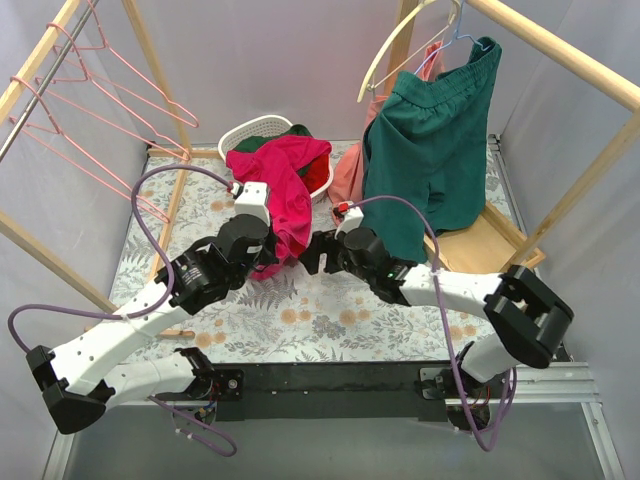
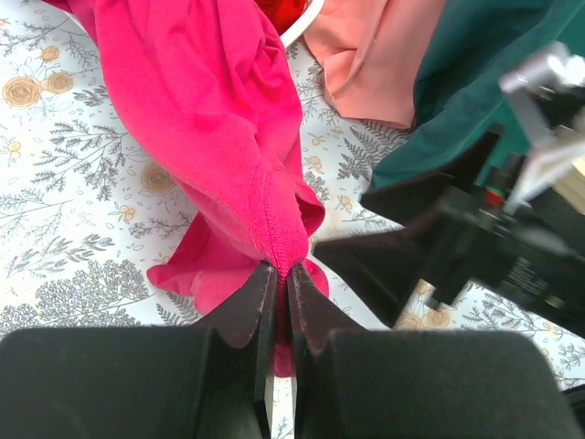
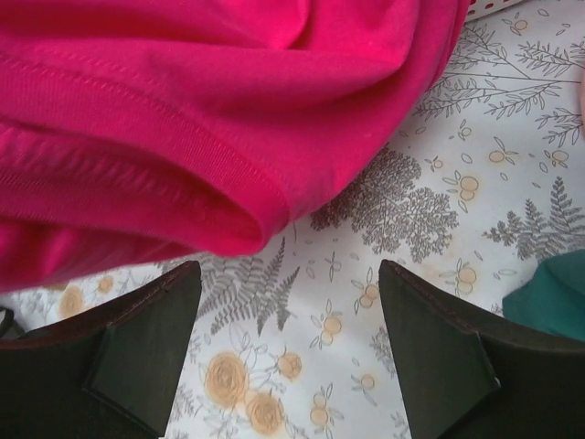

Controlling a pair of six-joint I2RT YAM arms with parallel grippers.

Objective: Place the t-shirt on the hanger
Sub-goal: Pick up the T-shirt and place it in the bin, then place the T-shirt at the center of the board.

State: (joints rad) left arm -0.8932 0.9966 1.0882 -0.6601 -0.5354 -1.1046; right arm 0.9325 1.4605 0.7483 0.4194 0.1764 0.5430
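In the right wrist view the t-shirt (image 3: 183, 110) runs off the top and left edges. It hides most of the white basket (image 1: 238, 133). Beside it, the right tool (image 2: 352, 227) is in focus.

Field note: table (image 1: 330, 320) covered with a pale cloth printed in grey ferns and yellow flowers. At the far edge, left of centre, sits a white perforated basket (image 1: 243, 133) with clothes in it. The magenta t-shirt (image 1: 290, 190) spills over its rim toward mid-table, lower folds on the print. Just right of the basket lies a salmon-pink cloth (image 1: 348, 172), and a flat wooden board (image 1: 478, 245) lies along the right edge.
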